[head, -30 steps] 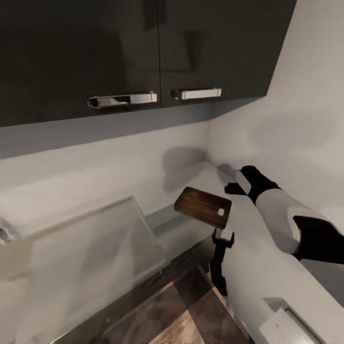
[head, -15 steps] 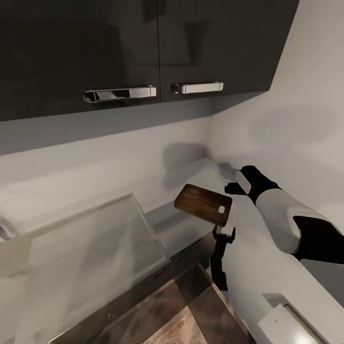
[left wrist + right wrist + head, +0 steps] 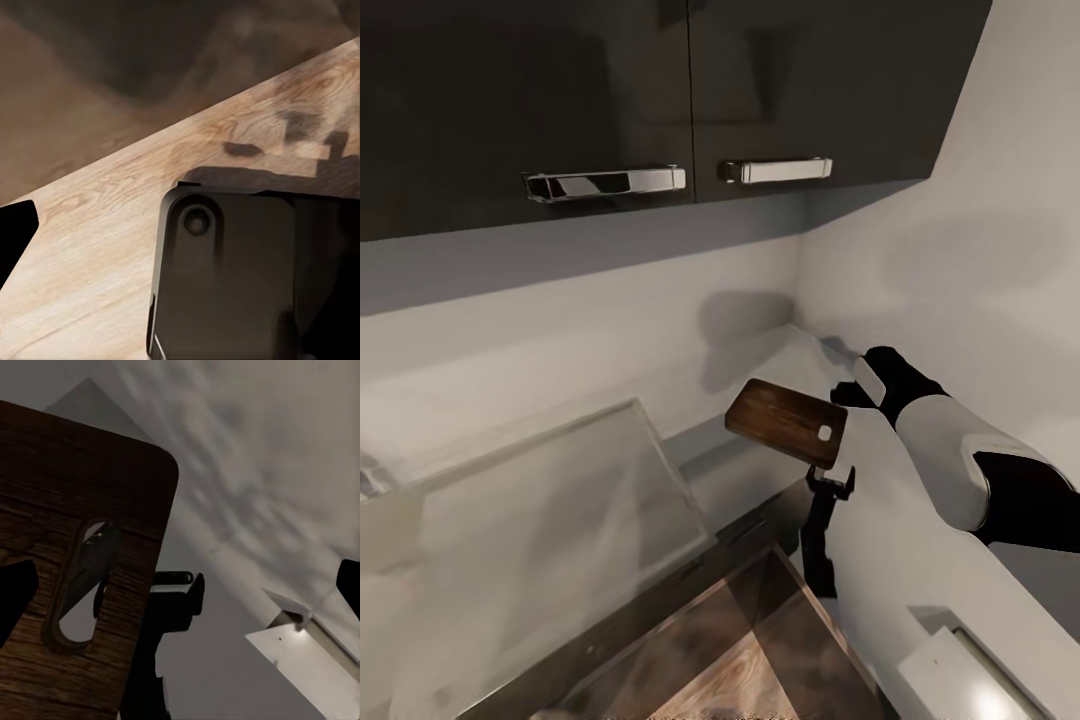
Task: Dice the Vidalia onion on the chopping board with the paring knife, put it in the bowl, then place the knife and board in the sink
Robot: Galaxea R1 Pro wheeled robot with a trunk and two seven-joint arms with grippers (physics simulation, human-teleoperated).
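Near the chopping board [image 3: 788,430] over the countertop [image 3: 920,560], the right gripper [image 3: 850,393] seems open and empty. The board's long axis runs left to right, tilted; the sink [image 3: 540,520] lies well to its left. The left gripper [image 3: 828,483] is away from the board, over the wooden floor (fingers apparently apart), nearer the sink.
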